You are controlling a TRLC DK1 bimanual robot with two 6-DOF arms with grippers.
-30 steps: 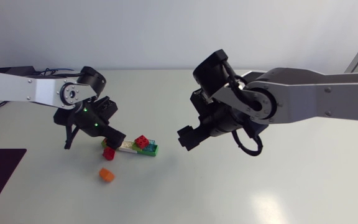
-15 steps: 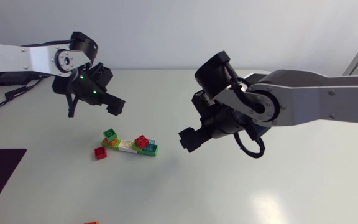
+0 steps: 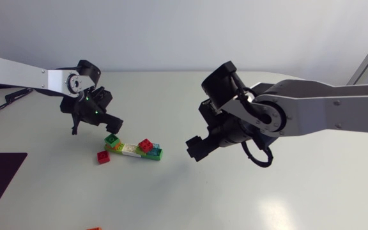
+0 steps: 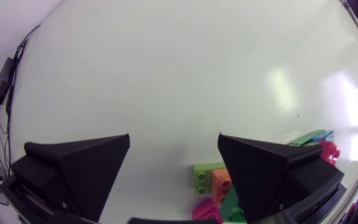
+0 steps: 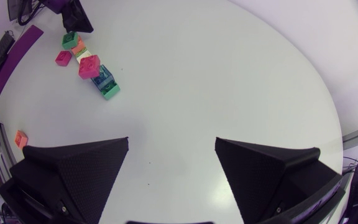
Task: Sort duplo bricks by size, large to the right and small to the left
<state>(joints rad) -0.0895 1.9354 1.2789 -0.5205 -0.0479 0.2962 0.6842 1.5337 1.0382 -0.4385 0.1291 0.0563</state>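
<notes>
The sorting looks barely begun. Nearest, one small orange brick (image 3: 94, 228) lies alone at the near edge of the tabletop (image 3: 248, 198), on the left and well apart from the others; it may count as a small one already put aside. Farther in, a small red brick (image 3: 103, 157) sits just beside a cluster (image 3: 136, 151): a long green-and-white row with a red brick (image 3: 146, 145) on top and a green brick (image 3: 112, 139) at its left end. No brick lies on the right side, so every large one is yet to be carried over, and the cluster has to be pulled apart first. The left pincer (image 4: 174, 138) hangs wide and empty just over the cluster's left end. The right pincer (image 5: 171, 142) is wide and empty too, well apart to the cluster's right. The head view cuts off most of the orange brick. In the left wrist view one finger (image 4: 278, 174) hides much of the cluster. How many bricks it holds and how they lock together is hard to tell.
</notes>
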